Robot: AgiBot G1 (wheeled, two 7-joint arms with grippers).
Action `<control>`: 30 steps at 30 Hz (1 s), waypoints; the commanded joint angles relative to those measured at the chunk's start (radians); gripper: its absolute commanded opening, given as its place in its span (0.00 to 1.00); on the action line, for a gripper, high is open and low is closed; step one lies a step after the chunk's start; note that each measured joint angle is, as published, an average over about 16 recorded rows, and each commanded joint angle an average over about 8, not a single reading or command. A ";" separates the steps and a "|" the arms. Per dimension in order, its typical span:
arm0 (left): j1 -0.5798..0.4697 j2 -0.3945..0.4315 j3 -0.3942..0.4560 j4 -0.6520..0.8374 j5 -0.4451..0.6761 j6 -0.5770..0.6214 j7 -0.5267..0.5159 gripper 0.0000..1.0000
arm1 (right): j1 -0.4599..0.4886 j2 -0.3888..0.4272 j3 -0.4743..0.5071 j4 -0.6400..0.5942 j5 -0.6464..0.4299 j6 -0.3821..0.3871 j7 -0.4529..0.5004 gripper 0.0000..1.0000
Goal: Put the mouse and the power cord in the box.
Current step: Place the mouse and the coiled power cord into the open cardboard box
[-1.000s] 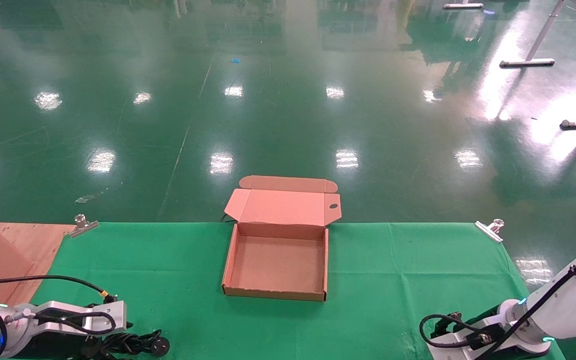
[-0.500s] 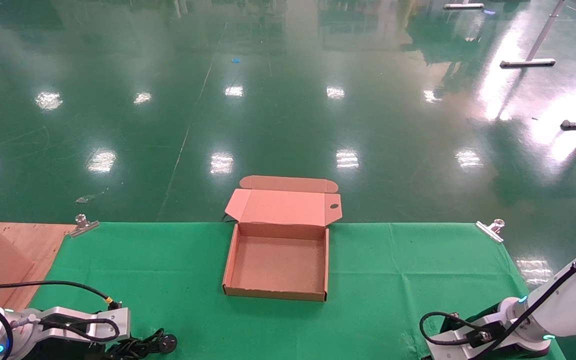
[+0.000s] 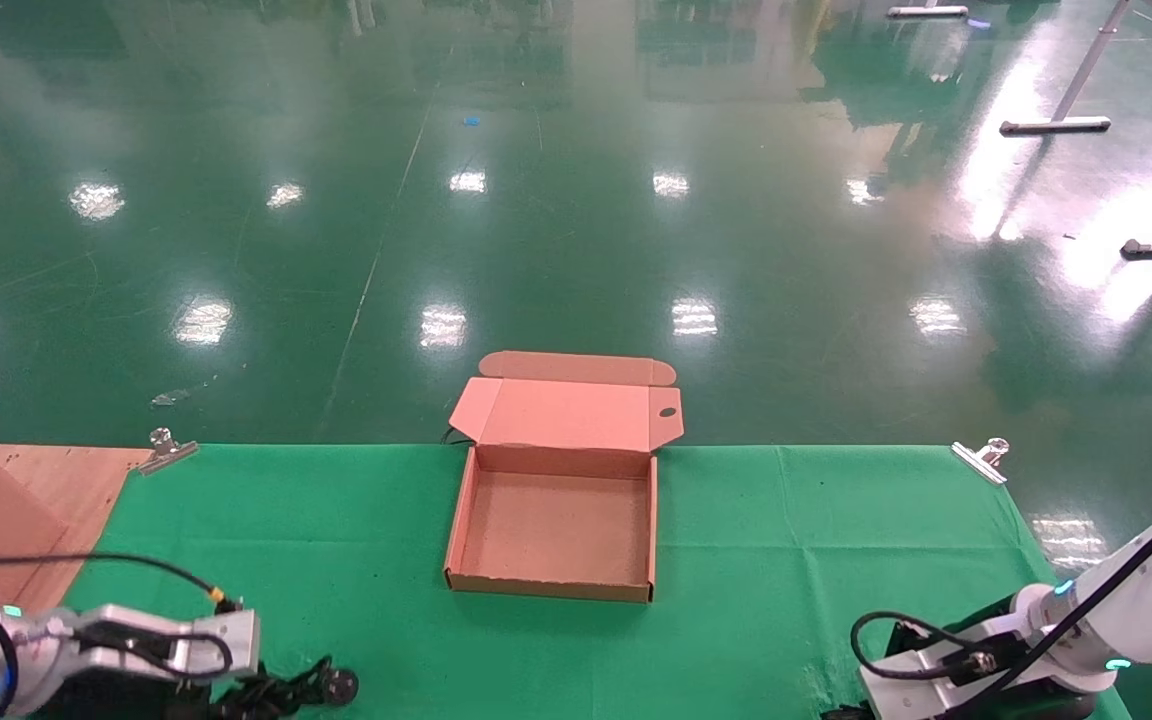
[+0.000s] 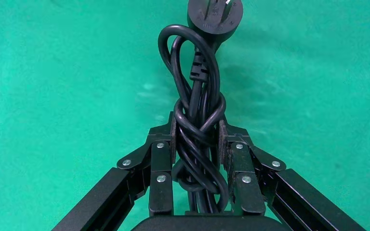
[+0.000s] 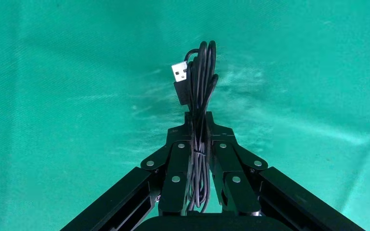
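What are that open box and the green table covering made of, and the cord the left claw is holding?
The box looks like matte brown corrugated cardboard, judging by its folded flaps. The green cover seems to be cloth: it shows creases. The cord in the left claw looks rubber or plastic sheathed, smooth with a slight sheen.

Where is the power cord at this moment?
The power cord is clamped in the left tool, low over the green cloth at the near left corner in the head view, left of the open box.
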 commanded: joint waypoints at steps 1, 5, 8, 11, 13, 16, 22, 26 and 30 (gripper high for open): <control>-0.014 -0.003 0.000 -0.005 0.000 0.013 0.003 0.00 | 0.005 0.004 0.003 0.002 0.004 -0.006 -0.004 0.00; -0.063 -0.006 0.006 -0.025 0.008 0.049 0.011 0.00 | 0.043 0.019 0.020 0.031 0.030 -0.053 -0.006 0.00; -0.105 -0.004 0.011 -0.042 0.015 0.076 0.012 0.00 | 0.080 0.025 0.034 0.067 0.053 -0.096 0.004 0.00; -0.150 0.003 0.012 -0.061 0.017 0.106 0.006 0.00 | 0.119 0.023 0.046 0.114 0.071 -0.131 0.032 0.00; -0.184 0.012 0.011 -0.076 0.015 0.125 -0.001 0.00 | 0.145 0.017 0.053 0.152 0.081 -0.151 0.062 0.00; -0.239 0.027 0.006 -0.101 0.010 0.154 -0.016 0.00 | 0.182 0.003 0.062 0.216 0.093 -0.179 0.120 0.00; -0.357 0.077 0.002 -0.165 0.005 0.189 -0.044 0.00 | 0.257 -0.034 0.082 0.369 0.119 -0.221 0.267 0.00; -0.415 0.126 0.000 -0.198 0.002 0.202 -0.044 0.00 | 0.299 -0.083 0.090 0.428 0.120 -0.199 0.356 0.00; -0.433 0.169 -0.003 -0.194 -0.005 0.195 -0.022 0.00 | 0.334 -0.155 0.076 0.411 0.089 -0.149 0.398 0.00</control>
